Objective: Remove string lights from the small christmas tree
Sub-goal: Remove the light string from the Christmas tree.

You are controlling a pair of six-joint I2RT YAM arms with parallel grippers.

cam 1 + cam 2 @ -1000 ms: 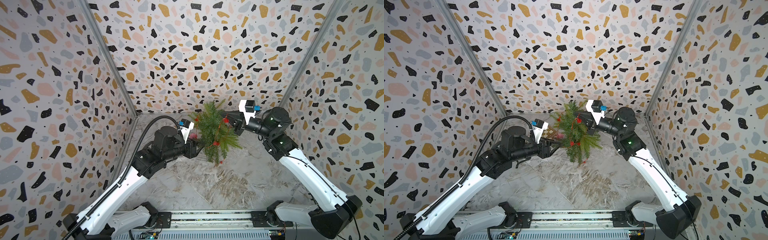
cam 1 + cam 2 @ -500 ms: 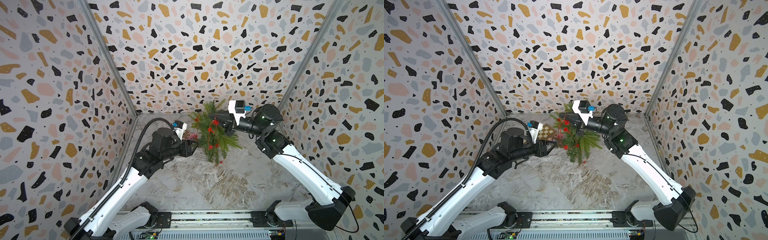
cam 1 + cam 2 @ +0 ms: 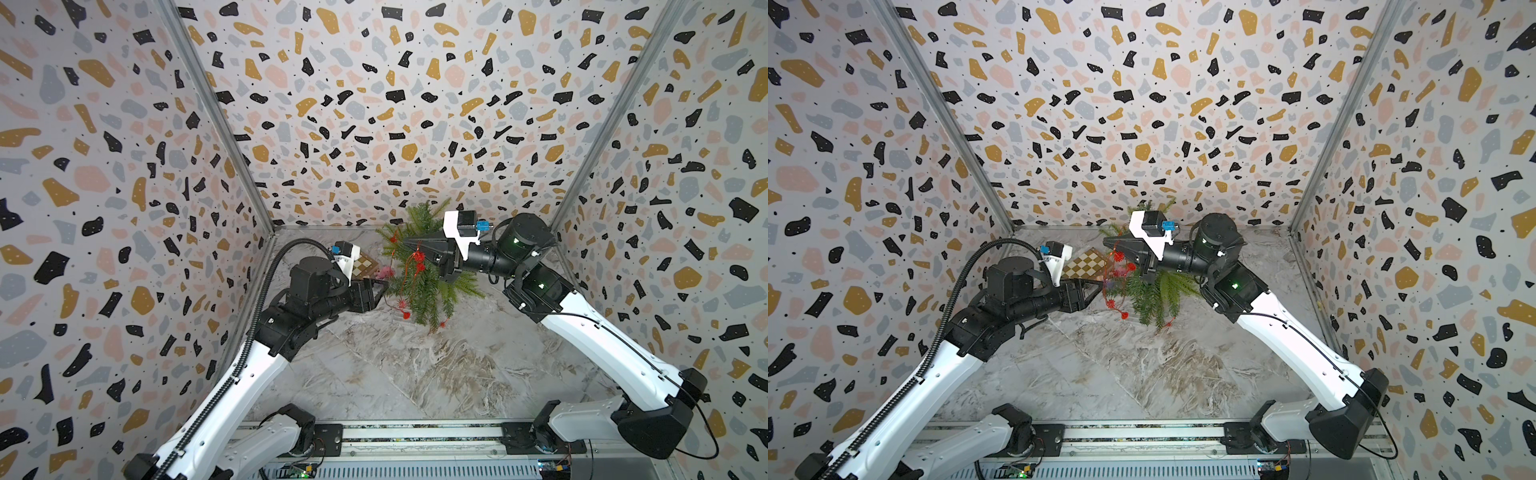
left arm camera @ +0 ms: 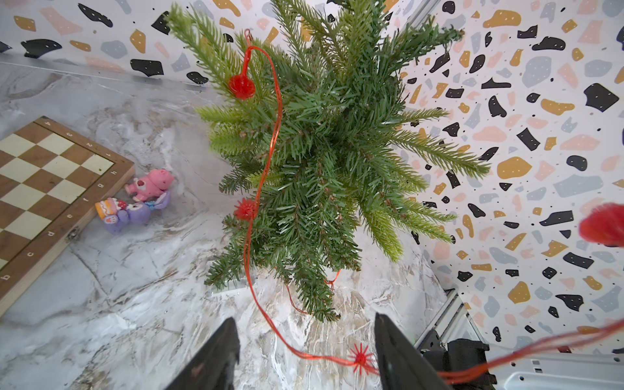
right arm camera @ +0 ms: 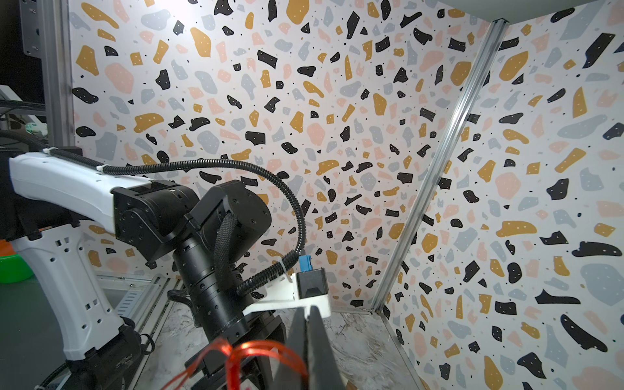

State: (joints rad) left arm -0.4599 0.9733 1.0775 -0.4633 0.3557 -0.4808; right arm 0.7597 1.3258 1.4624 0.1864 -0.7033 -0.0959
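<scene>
Lights (image 4: 241, 86) are hanging half-freed: I'm pinching loops in my closed right gripper (image 5: 305, 312), my left gripper (image 4: 305, 319) is gaping around one strand, more is draping the tree (image 4: 331, 152) beyond its fingers (image 4: 216, 358).

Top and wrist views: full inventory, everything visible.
small christmas tree: 1, green, at the tabletop's back
string lights: 1 strand, red, partly on the tree, partly hanging off
chessboard: 1, brown and cream, flat beside the tree
pink toy figure: 1, pink, between chessboard and tree
purple toy figure: 1, purple, beside the pink one
tabletop: 1, grey marble
walls: 3, terrazzo print, around the tabletop
left gripper: 1, black, open, beside the tree
right gripper: 1, black, shut on string lights, over the tree
</scene>
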